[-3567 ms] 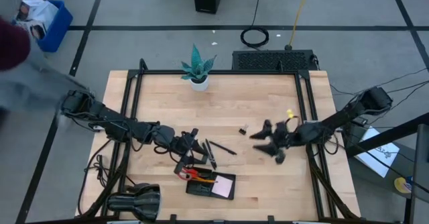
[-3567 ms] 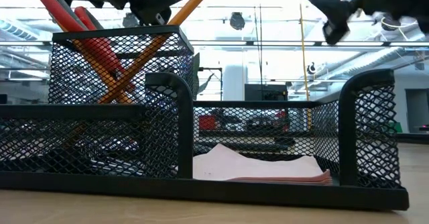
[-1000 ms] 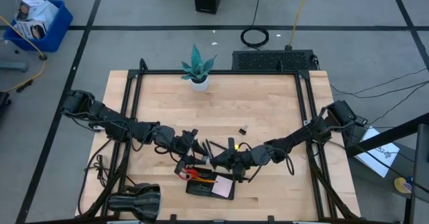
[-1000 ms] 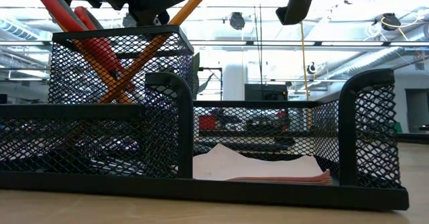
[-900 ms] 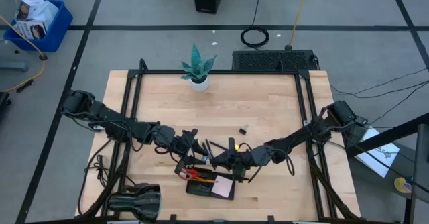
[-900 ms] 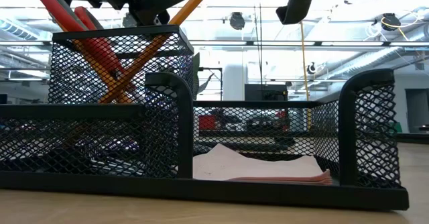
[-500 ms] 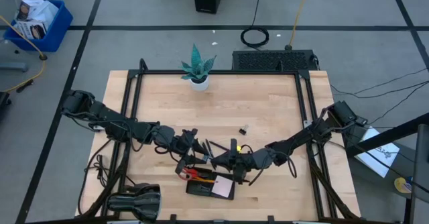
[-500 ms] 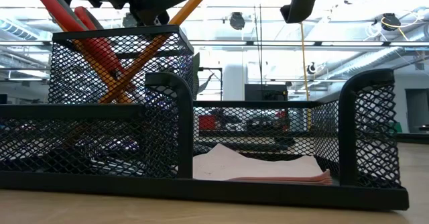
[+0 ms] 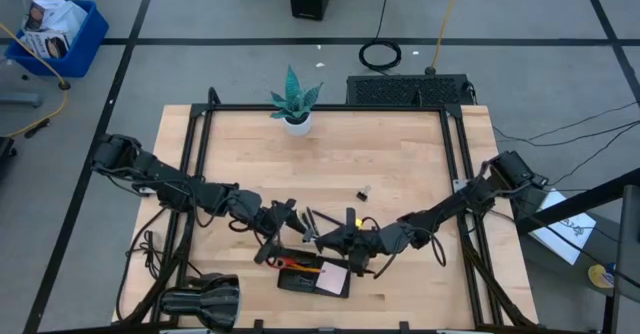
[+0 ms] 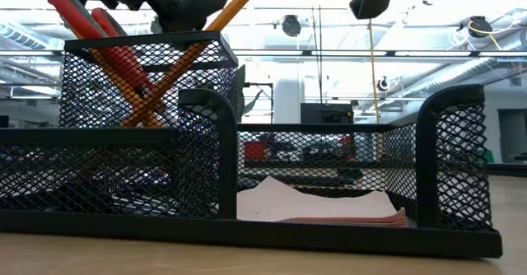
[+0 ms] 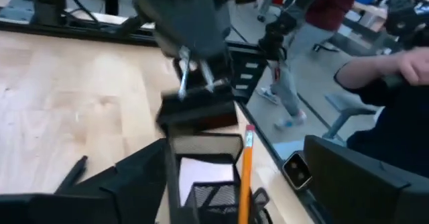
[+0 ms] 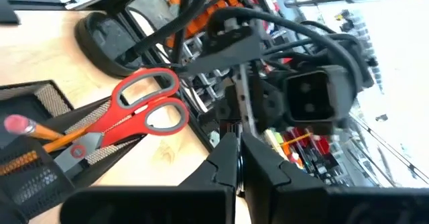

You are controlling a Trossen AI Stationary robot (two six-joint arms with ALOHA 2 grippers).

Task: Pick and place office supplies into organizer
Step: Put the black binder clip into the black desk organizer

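The black mesh organizer (image 9: 300, 282) stands near the table's front edge. Its tall cup holds the red-handled scissors (image 10: 99, 28) and an orange pencil (image 10: 235, 3), both leaning on the cup's rim. The pale note pad (image 10: 321, 205) lies in the low compartment. My left gripper (image 9: 277, 232) hangs open just above the cup, its fingers (image 11: 127, 184) standing wide on either side of the pencil's eraser end (image 11: 249, 129) without touching it. My right gripper (image 9: 318, 236) is shut, level, just behind the organizer, and holds a black binder clip by its silver handles.
Thin black pens (image 9: 312, 224) and a tiny black clip (image 9: 362, 192) lie on the wood behind the organizer. A potted teal plant (image 9: 295, 102) stands at the far edge, a black rounded cylinder (image 9: 200, 299) at the front left. People show beyond the table in the left wrist view.
My left gripper has opened wide above the cup and let go of the black binder clip, which my right gripper now holds. The arm itself has kept its place.
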